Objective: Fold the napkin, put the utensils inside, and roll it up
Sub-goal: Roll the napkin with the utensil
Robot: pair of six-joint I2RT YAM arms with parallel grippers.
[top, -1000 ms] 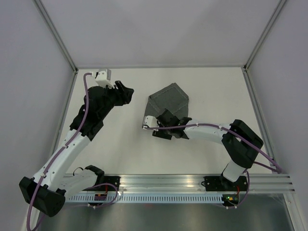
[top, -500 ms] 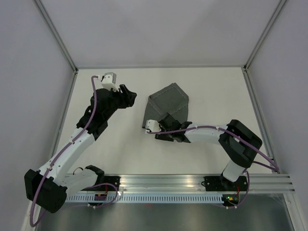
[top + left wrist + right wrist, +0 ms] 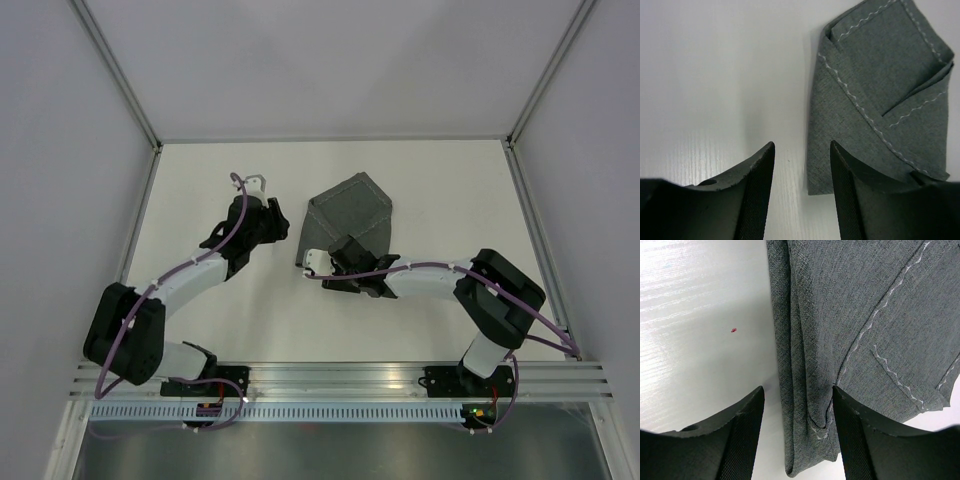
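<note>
The folded napkin (image 3: pixel 352 208) is being left flat on the white table (image 3: pixel 450 180), its near edge being straddled by the parted right gripper (image 3: pixel 797 390), while the left gripper (image 3: pixel 802 147) is being held apart, empty, just beside its left side.

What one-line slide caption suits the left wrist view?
Open left gripper above white table, alongside the folded dark grey fabric napkin with pale stitching.

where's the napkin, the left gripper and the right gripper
napkin (image 3: pixel 350 208), top external view, middle of the folded cloth
left gripper (image 3: pixel 801 150), left wrist view, midway between its open fingertips
right gripper (image 3: pixel 797 395), right wrist view, midway between its fingertips, over the napkin
</note>
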